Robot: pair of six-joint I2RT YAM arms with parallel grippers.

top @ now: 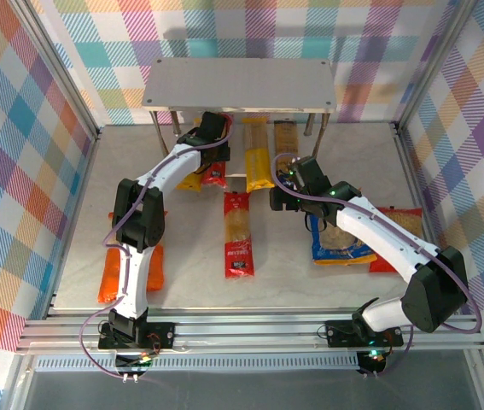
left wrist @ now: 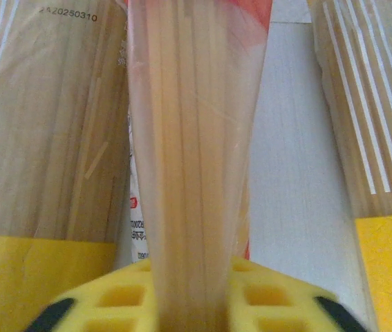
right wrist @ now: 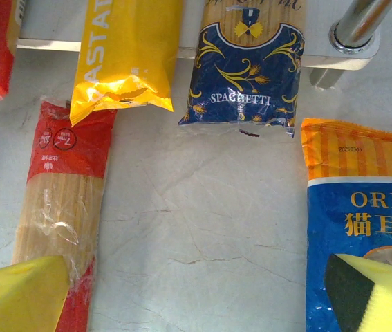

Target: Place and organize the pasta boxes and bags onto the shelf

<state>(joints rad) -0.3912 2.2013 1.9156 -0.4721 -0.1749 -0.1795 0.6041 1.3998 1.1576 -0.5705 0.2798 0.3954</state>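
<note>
Left fingers [left wrist: 116, 299] clamp the red spaghetti pack [left wrist: 192, 138], which points straight ahead of them between two yellow packs [left wrist: 43, 152]; right fingers [right wrist: 16, 294] hang open.

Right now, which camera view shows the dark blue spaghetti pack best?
The right wrist view: the dark blue spaghetti pack lies close, its label readable, its near end sticking out from the shelf. The top external view shows it small and far, partly under the shelf.
</note>
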